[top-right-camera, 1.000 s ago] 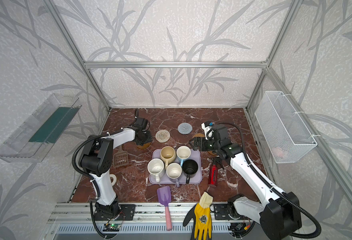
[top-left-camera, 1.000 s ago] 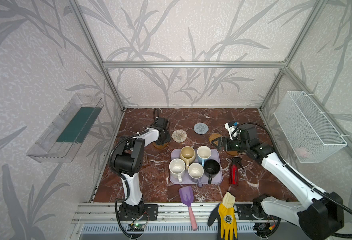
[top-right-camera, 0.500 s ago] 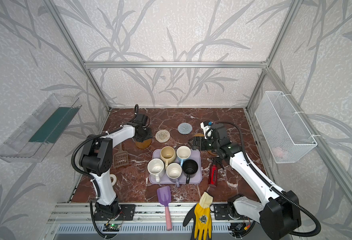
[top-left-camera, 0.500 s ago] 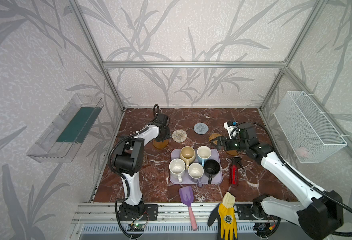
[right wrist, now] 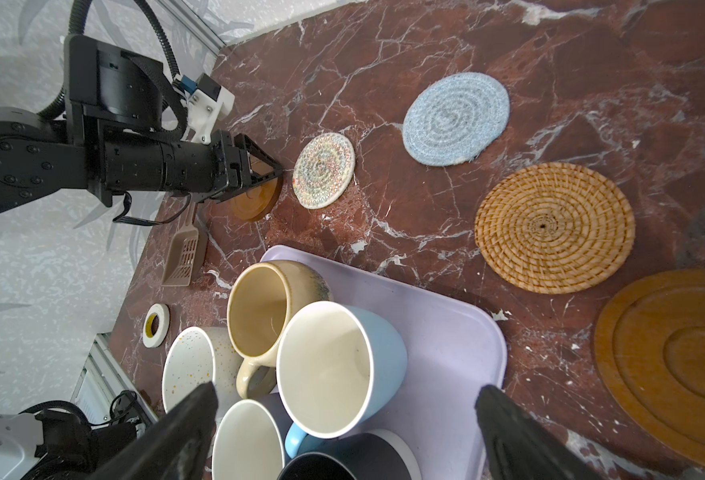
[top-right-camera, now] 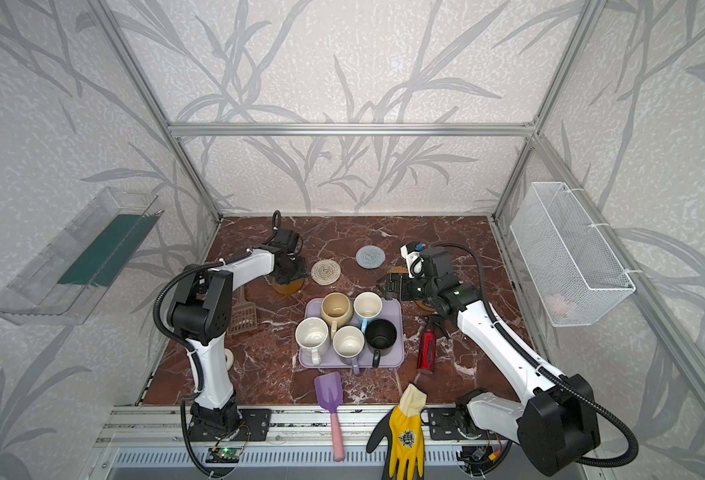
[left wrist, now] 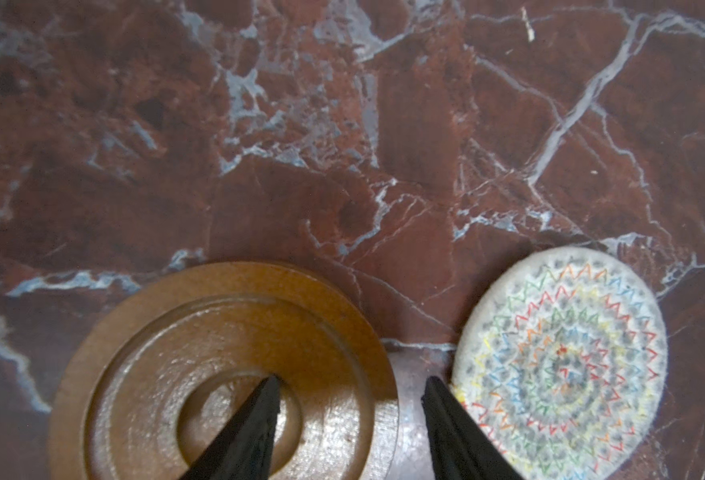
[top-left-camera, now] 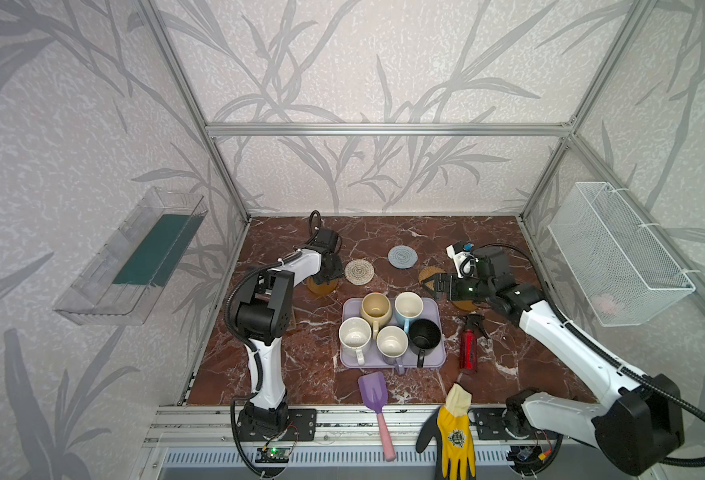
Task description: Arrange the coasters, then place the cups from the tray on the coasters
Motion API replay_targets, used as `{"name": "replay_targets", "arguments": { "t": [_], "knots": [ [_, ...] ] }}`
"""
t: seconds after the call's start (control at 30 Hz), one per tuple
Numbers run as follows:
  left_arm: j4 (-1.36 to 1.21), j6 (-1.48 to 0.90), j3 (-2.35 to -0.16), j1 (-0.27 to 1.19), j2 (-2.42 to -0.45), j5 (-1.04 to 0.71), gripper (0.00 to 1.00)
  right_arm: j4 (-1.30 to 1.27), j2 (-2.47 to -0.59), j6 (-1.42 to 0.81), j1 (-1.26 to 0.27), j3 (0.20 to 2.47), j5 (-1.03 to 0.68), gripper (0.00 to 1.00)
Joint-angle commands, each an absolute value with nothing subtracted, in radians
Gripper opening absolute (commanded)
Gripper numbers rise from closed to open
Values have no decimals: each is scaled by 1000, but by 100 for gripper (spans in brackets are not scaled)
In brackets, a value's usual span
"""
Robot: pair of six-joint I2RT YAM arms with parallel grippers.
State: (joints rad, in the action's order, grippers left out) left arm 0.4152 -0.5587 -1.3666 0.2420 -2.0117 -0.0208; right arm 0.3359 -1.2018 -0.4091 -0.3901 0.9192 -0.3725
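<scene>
Coaster (left wrist: 217,353): amber, flat beneath left gripper (left wrist: 351,381)
Left jaws: parted, holding nothing
Right gripper (right wrist: 347,392): spread wide by blue cup (right wrist: 384,349) on tray (right wrist: 458,345)

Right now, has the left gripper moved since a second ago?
Yes: the left gripper has drawn slightly away from the tray, baring more of the amber coaster beneath it.

Marble worktop (top-left-camera: 384,237): 5 coasters (top-left-camera: 402,257) across mid-back, tray (top-left-camera: 433,308) ctr, spray bottle (top-left-camera: 468,351) just right, purple scoop (top-left-camera: 372,392) overhanging front edge.
</scene>
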Motion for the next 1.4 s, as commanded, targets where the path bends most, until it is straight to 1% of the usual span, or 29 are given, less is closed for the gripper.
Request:
{"name": "replay_targets", "arguments": {
  "t": [0.0, 0.07, 0.2, 0.33, 0.4, 0.5, 0.57, 0.7, 0.8, 1.0, 1.13, 1.23, 1.37],
  "knots": [
    [446, -556, -1391, 241, -2030, -10, 59, 333, -1207, -385, -394, 949, -360, 96],
    [493, -550, -1420, 243, -2030, -12, 59, 340, -1210, -382, -395, 953, -360, 96],
    [498, -556, -1405, 247, -1970, -15, 60, 338, -1207, -381, -394, 954, -353, 97],
    [517, -536, -1425, 250, -1907, -1, 67, 359, -1220, -373, -394, 977, -333, 99],
    [510, -509, -1441, 254, -1897, -35, 71, 368, -1232, -372, -394, 992, -315, 99],
    [528, -455, -1497, 283, -1927, -64, 71, 399, -1265, -341, -394, 1040, -291, 99],
    [568, -425, -1550, 307, -1965, -55, 70, 420, -1294, -319, -392, 1078, -288, 99],
    [594, -405, -1635, 330, -2064, -65, 61, 436, -1364, -286, -390, 1156, -292, 99],
    [621, -388, -1706, 335, -2140, -69, 58, 442, -1413, -265, -383, 1198, -298, 99],
    [773, -355, -1861, 360, -2269, -11, 57, 447, -1475, -233, -345, 1244, -323, 99],
    [788, -341, -1866, 383, -2280, 59, 57, 451, -1513, -217, -308, 1254, -363, 99],
    [800, -352, -1858, 388, -2289, 58, 56, 472, -1534, -195, -286, 1268, -364, 99],
    [800, -370, -1836, 400, -2290, 5, 56, 487, -1561, -164, -279, 1294, -357, 99]
  ]
}}
